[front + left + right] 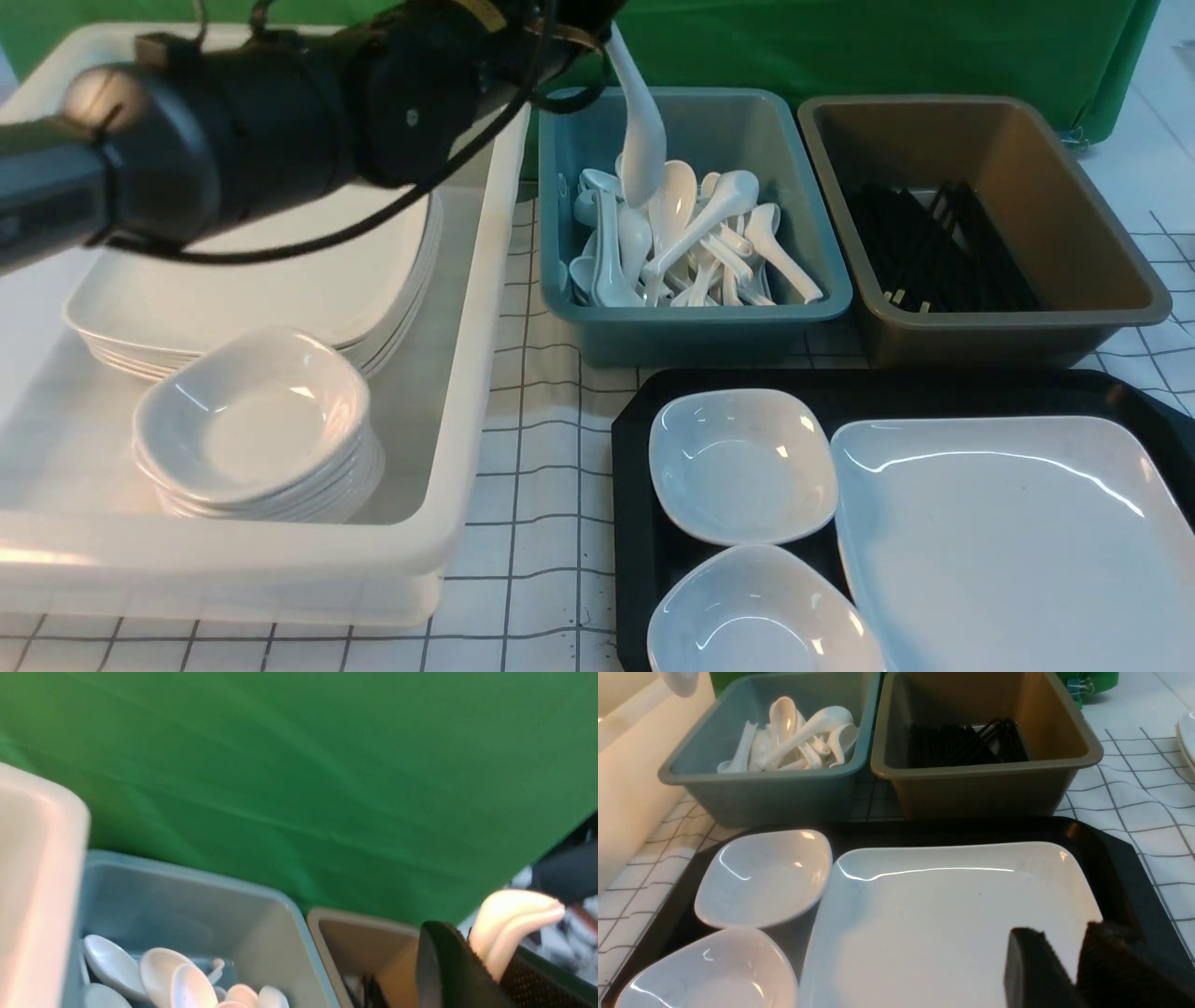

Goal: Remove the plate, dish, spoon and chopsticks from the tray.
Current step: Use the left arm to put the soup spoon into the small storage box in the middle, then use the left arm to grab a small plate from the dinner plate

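**Spoon held over the teal bin; plate and dishes on the tray**

The spoon [642, 131] hangs bowl-down, its handle pinched in the clenched left gripper [486, 956]. It is above the pile of spoons [686, 247] in the teal bin [700, 327]; whether its bowl touches the pile cannot be told.

The plate [1008, 541] lies flat on the right part of the tray [633, 523]. Two small white dishes sit to the plate's left on the tray. The far dish [742, 465] is just beside the plate's left rim, and the near dish [761, 616] is in front of it at the tray's near edge. Black chopsticks [934, 247] lie in a loose heap in the brown bin [1008, 336]. This bin stands just right of the teal one, and both are behind the tray.

In the right wrist view the right gripper [1071, 947] hangs over the plate's near right corner. Its dark jaws are slightly parted, with nothing between them and the white of the plate showing in the gap.

Everything rests on a white cloth [541, 467] ruled with a thin dark grid, slightly rumpled around the bins. To the left stands a large white tub [467, 373]. It holds a stack of plates [280, 289] towards the back and a stack of dishes [261, 420] in front. Behind the bins a green backdrop [887, 47] of creased fabric closes off the view.
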Available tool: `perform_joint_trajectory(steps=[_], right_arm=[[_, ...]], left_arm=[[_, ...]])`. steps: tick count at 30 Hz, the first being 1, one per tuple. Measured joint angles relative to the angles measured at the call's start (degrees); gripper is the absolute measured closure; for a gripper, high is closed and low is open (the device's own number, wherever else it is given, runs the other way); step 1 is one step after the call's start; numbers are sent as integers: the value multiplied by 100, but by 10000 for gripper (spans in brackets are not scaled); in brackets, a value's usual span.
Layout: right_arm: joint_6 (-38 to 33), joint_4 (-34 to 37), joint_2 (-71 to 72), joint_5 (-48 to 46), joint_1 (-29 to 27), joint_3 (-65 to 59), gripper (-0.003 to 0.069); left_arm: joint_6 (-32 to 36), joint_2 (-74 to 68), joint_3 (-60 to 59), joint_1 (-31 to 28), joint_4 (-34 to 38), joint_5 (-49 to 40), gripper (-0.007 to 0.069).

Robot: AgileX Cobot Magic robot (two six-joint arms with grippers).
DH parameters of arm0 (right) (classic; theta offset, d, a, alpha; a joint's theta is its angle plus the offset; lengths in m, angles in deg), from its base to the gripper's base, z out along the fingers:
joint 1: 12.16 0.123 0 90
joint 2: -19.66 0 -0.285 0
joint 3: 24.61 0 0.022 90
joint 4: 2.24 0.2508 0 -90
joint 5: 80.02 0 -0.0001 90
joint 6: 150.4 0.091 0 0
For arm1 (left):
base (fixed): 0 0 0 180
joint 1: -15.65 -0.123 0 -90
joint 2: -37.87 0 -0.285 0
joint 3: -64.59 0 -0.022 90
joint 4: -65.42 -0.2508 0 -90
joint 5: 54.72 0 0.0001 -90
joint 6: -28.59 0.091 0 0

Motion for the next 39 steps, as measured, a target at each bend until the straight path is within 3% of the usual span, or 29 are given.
perform_joint_trajectory(steps=[5, 9, 20, 26, 31, 35, 36, 37, 38, 39], right_arm=[[0, 0, 0, 0, 0, 0, 439], [0, 0, 0, 0, 0, 0, 439], [0, 0, 0, 0, 0, 0, 432], [0, 0, 0, 0, 0, 0, 428], [0, 0, 0, 0, 0, 0, 428], [0, 0, 0, 0, 0, 0, 424], [0, 0, 0, 0, 0, 0, 424], [0, 0, 0, 0, 0, 0, 422], [0, 0, 0, 0, 0, 0, 422], [0, 0, 0, 0, 0, 0, 422]], left_arm=[[-20, -447, 777, -23, -376, -767, 578], [66, -849, 1000, -119, -498, -822, 526], [-47, -1167, 1024, -267, -436, -1746, 187], [304, -881, 1024, -261, -397, -2120, 102], [839, -444, 1024, -261, -295, -2304, 128], [1214, 18, 1024, -261, -98, -3265, 276], [1214, 40, 1024, -261, -91, -3265, 276], [1565, 258, 1024, -261, -78, -3945, 375], [1608, 258, 1024, -261, -78, -4030, 386], [2010, 463, 1024, -261, -65, -4748, 494]])
